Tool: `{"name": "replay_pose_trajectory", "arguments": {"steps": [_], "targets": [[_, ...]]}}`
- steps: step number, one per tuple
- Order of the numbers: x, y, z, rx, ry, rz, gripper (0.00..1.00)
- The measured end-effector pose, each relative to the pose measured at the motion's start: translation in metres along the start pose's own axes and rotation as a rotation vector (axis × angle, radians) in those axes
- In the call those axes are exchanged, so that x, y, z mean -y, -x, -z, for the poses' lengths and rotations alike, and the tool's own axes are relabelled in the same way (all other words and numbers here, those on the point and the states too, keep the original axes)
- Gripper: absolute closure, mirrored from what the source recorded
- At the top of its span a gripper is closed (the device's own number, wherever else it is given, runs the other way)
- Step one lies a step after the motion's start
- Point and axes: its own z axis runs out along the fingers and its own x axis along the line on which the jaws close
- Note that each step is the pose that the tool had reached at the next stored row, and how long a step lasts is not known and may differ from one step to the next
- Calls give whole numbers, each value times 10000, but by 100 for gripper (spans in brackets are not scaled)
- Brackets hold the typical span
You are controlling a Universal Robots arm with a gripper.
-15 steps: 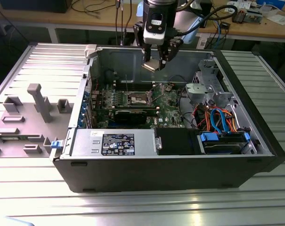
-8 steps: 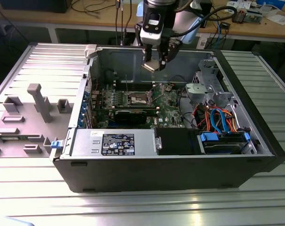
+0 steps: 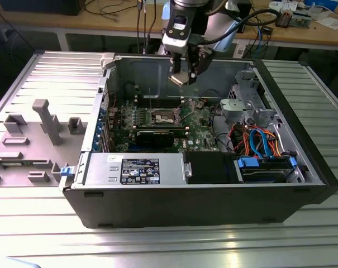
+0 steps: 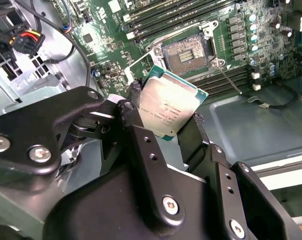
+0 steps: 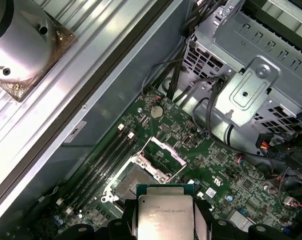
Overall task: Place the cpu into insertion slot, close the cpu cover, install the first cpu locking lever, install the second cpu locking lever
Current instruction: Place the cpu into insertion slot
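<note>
Black fingers (image 4: 196, 125) of the gripper (image 4: 166, 112) pinch the cpu (image 4: 173, 102) by two opposite edges, likely so its flat faces stay free for seating. The chip hangs above the insertion slot (image 4: 185, 52), well apart from it. At the slot's edge, the cpu cover (image 5: 168, 149) stands swung up, leaving the dark socket bare.

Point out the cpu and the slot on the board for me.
cpu (image 4: 170, 107): second wrist view, middle of its metal top.
slot (image 4: 186, 51): second wrist view, its dark centre.
</note>
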Motion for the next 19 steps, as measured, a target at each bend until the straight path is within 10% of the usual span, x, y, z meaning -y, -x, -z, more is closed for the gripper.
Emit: {"name": "replay_pose_trajectory", "arguments": {"steps": [19], "targets": [[1,0,-16,51,6,-576,46]]}}
